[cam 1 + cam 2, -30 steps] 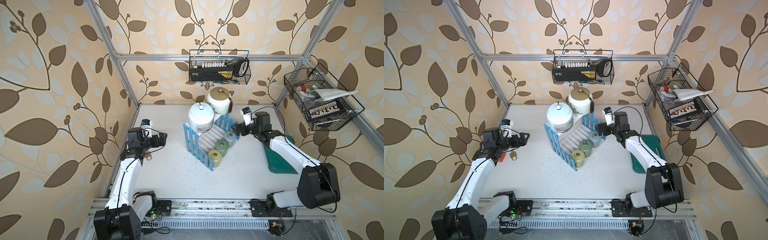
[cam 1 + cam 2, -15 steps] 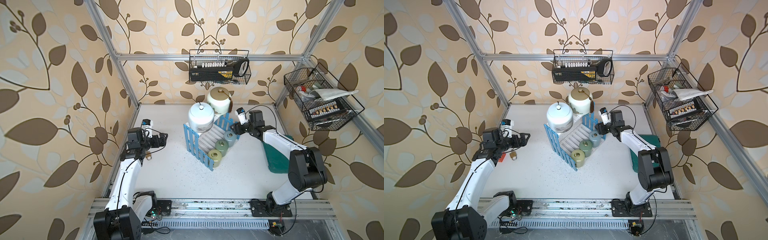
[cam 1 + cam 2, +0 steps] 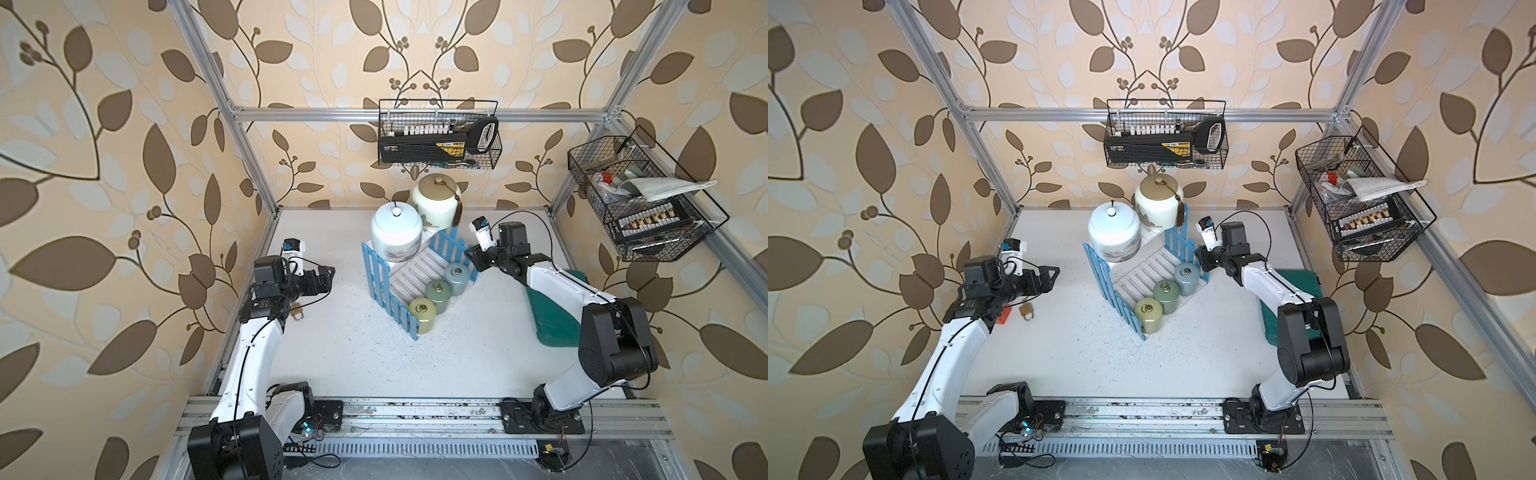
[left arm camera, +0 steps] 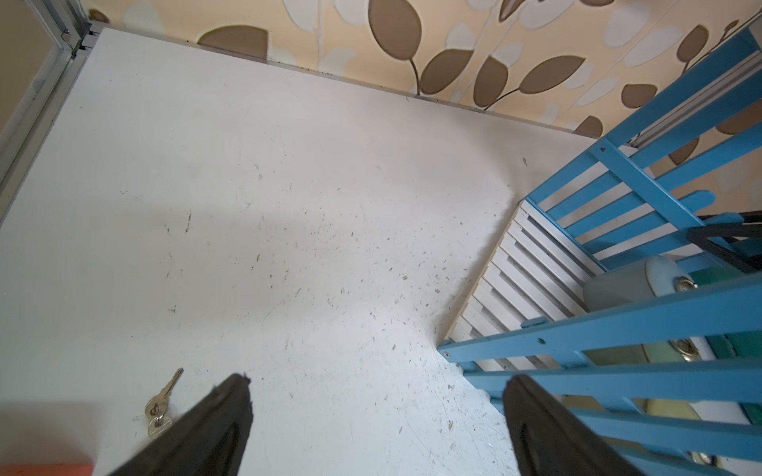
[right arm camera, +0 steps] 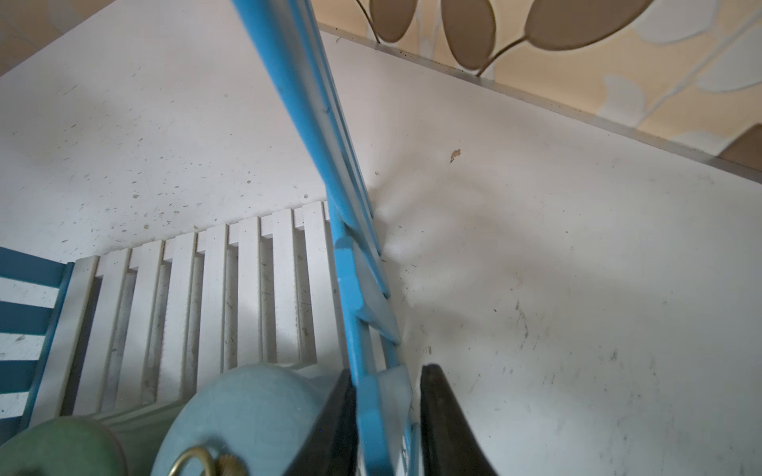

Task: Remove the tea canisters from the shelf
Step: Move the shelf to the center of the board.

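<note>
Shelf (image 3: pixel 419 270) on speckled white table (image 3: pixel 332 357) | leaf-wallpaper walls (image 3: pixel 316 54) | left fingers (image 4: pixel 198 432) spread | right fingers (image 5: pixel 445 428) clamp its fence

No legible text found. Yellow label (image 3: pixel 451 145) on black case (image 3: pixel 415 148) in wire basket (image 3: pixel 495 139): print too small to read.

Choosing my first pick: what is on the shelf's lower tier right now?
Three lidded canisters stand in a row on the lower slats of the shelf: yellow-green canister, green canister, grey-blue canister. The slats under them and their contents are hidden.
</note>
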You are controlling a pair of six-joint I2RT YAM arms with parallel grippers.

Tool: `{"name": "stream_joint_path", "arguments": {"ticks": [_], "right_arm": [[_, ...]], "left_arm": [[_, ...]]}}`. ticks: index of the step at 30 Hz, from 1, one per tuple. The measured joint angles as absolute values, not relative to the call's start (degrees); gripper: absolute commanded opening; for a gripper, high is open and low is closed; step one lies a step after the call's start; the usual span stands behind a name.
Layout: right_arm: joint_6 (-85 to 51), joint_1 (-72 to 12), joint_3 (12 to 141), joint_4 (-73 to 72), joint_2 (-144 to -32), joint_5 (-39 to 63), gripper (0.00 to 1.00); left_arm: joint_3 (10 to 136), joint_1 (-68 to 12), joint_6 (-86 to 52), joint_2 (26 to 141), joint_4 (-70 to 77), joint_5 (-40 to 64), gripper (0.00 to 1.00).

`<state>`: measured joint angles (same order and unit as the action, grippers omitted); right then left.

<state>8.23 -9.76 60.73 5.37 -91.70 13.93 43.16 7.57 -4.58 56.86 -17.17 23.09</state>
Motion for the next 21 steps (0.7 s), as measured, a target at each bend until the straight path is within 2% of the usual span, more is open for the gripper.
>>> {"name": "stream_joint_path", "arguments": {"ticks": [5, 21], "right_arm": [[7.53, -9.98, 58.39, 5.61, -89.25, 13.04, 0.0], [-6.17, -12.58, 53.87, 7.79, -83.15, 5.58, 0.0]], "left_arm": [[43.18, 7.57, -4.56, 56.07, -17.21, 23.07, 0.99], [43.33, 7.53, -4.58, 56.1, -18.57, 23.22, 0.99]]}}
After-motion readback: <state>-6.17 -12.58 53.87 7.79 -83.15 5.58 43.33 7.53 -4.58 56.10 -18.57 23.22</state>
